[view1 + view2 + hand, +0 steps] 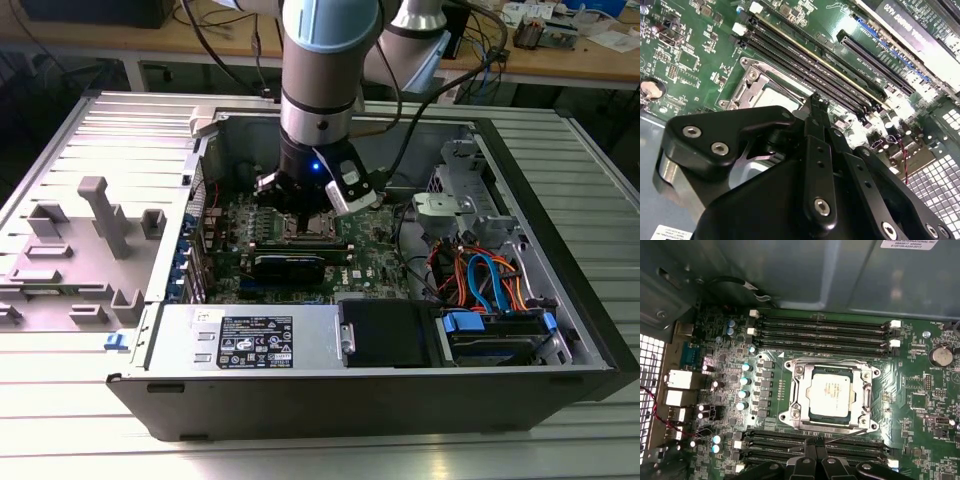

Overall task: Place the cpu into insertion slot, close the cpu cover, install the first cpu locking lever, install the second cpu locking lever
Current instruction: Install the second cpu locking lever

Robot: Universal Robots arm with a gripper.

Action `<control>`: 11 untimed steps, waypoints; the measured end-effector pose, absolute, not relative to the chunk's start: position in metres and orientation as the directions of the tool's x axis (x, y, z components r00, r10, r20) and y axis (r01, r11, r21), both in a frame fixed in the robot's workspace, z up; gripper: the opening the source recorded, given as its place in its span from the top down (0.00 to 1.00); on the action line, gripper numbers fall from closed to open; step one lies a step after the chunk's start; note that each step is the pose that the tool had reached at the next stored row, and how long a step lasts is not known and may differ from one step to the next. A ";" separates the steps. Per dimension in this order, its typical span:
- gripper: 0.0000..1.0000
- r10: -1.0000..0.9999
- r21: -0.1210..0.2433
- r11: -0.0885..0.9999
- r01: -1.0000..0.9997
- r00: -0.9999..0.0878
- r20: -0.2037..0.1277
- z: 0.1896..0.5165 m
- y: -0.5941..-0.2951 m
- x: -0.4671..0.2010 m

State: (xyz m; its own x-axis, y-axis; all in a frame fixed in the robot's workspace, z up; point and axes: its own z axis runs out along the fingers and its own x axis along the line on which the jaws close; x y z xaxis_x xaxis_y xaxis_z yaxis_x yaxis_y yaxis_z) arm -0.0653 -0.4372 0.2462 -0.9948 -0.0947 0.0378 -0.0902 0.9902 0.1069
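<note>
case: open black desktop computer case lying on its side on a ribbed metal table; holds the green motherboard, a black power supply box with a labelled grey panel beside it, and a drive bay with blue, orange and red cables
socket: square metal-framed cpu socket on the motherboard, between banks of long black memory slots
cpu: flat square chip, silvery-tan metal top, seated inside the socket; also partly seen in the second wrist view
cpu cover: thin silvery frame lying down flat around the chip, open middle shows the chip top
lever: thin wire rod running slantwise along the socket edge nearest the gripper; cannot tell if latched
gripper: black, jointed, bolted links; fingertips together, nothing seen between them, just over the socket edge by the memory slots; in the exterior view it sits low inside the case over the socket
other: round silver coin battery; rows of small cylindrical capacitors; grey plastic fixtures on the table at the exterior view's left
</note>
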 end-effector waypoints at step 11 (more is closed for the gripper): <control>0.88 -0.095 0.123 0.988 -0.090 -0.995 0.036 0.244 -0.437 -0.071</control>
State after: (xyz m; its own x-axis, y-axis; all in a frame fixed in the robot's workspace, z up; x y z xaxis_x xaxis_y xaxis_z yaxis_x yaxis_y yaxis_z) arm -0.0710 -0.4373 0.2444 -0.9948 -0.0952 0.0363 -0.0901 0.9883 0.1230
